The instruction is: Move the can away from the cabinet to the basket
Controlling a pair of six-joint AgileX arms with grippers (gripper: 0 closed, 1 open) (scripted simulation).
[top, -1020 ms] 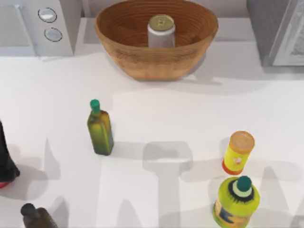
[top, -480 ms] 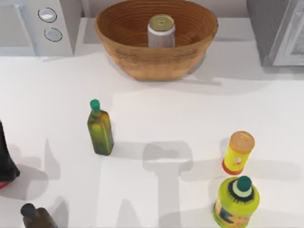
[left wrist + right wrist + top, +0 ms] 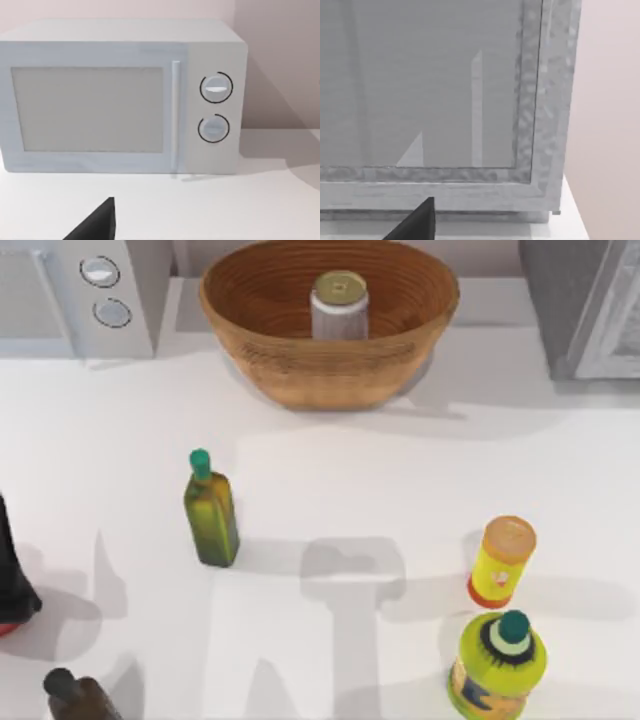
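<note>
At twelve o'clock on the table [image 3: 330, 490], the basket [image 3: 300, 375] holds the can [image 3: 339, 308]. The can stands upright on the basket floor, roughly central, with wicker wall all round it. Its long axis is vertical: the dull gold top faces up toward the overhead camera and the silver-grey side wall runs down into the bowl. No tilt is apparent.

The cabinet [image 3: 585, 305] stands at about two o'clock, at the table's far right corner, well apart from the basket. The can is therefore away from the cabinet and inside the target container. Judged from this layout, the transfer itself is complete; nothing of the placement is left to do (at most, the arms' return to rest).

Neither arm is over the work area in the top view. The left wrist camera faces the microwave [image 3: 120, 95] at about ten o'clock; the right wrist camera faces the cabinet door at close range. Each wrist view shows a dark wedge at its lower edge, too little to identify with confidence. Whether either gripper is released or clenched cannot be told; nothing is seen held.

Other items stand undisturbed: green bottle [image 3: 209, 510] at about nine o'clock, yellow canister [image 3: 502, 561] and yellow-green bottle [image 3: 497, 663] toward five o'clock.
</note>
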